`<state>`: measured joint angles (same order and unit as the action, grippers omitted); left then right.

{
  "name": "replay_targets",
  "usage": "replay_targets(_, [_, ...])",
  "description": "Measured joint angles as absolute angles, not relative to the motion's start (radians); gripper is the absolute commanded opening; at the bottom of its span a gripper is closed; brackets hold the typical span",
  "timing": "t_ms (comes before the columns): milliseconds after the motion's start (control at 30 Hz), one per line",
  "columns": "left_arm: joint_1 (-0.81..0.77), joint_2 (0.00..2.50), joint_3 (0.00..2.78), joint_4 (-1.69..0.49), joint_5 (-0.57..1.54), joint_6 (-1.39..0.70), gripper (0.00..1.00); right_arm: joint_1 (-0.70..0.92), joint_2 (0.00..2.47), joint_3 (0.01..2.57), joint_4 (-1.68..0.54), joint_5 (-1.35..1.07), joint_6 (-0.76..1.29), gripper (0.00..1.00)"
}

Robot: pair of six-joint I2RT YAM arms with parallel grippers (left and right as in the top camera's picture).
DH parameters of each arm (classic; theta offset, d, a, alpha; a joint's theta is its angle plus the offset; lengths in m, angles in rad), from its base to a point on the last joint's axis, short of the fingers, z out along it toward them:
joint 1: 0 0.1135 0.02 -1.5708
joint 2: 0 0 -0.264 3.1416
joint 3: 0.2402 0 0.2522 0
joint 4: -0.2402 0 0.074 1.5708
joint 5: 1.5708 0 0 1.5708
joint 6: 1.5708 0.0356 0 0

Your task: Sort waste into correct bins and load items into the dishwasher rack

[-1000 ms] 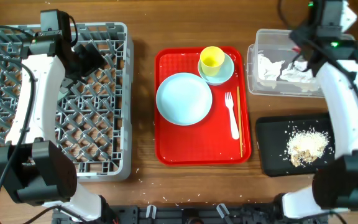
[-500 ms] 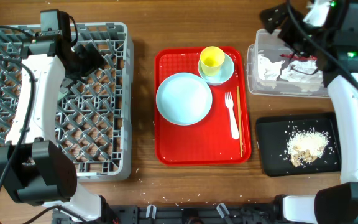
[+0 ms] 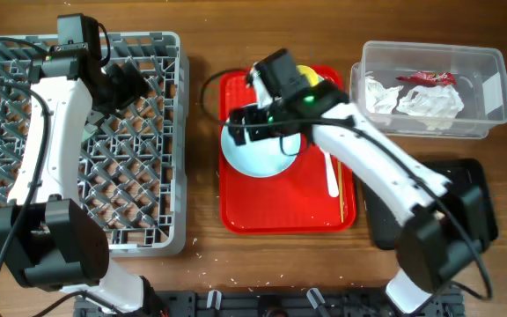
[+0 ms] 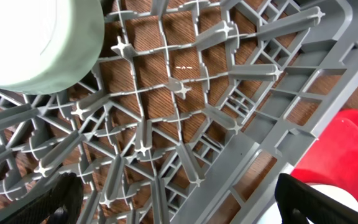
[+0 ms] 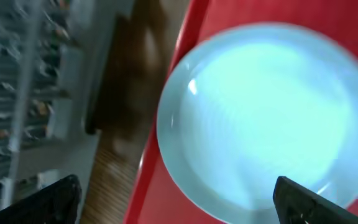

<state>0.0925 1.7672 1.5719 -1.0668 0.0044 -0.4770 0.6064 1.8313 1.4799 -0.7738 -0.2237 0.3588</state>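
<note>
Wrapper [image 3: 425, 78] now lies in the tub [image 3: 359, 92]. Right gripper [image 5: 176, 186], jaws wide and empty, has swung over the plate [image 5: 260, 118], likely next for the rack [image 4: 179, 87]. Left gripper [image 4: 179, 186] hangs wide, empty, above it.

The view is blurred. A light blue plate [image 5: 269, 118] lies on the red tray [image 5: 229, 15] and fills most of the frame. Left of the tray runs a strip of brown wooden table [image 5: 114, 180], then the grey dishwasher rack [image 5: 23, 62]. The right gripper [image 5: 178, 200] has its dark fingers [image 5: 45, 202] spread wide at the lower corners, gripping nothing.
</note>
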Motion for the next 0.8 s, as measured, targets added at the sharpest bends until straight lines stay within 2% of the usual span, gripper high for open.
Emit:
replay_targets(200, [0.093,1.767,1.572,-1.072,0.081,-0.477,1.0,0.543,1.791,1.489,-0.879,-0.205,0.403,1.0])
replay_targets(267, [0.093,1.767,1.572,-1.084,0.215,-0.45,1.0,0.477,1.7,1.494,-0.921,-0.164,0.407,1.0])
replay_targets(333, [0.079,1.767,1.572,-1.097,0.449,-0.358,1.0,0.376,1.578,1.509,-0.952,-0.104,0.415,1.0])
replay_targets(433, [-0.019,1.767,1.572,-1.092,0.564,-0.285,1.0,0.239,1.464,1.516,-0.97,-0.065,0.421,1.0])
replay_targets(600, [-0.233,1.767,1.572,-0.982,0.453,-0.247,1.0,0.161,1.434,1.517,-0.977,-0.098,0.422,1.0])
replay_targets(733, [-0.315,1.767,1.572,-0.933,0.378,-0.244,0.99,0.158,1.437,1.517,-0.978,-0.093,0.445,1.0])
replay_targets(800, [-0.356,1.767,1.571,-0.88,0.363,-0.22,0.94,0.134,1.437,1.517,-0.981,-0.051,0.49,1.0])
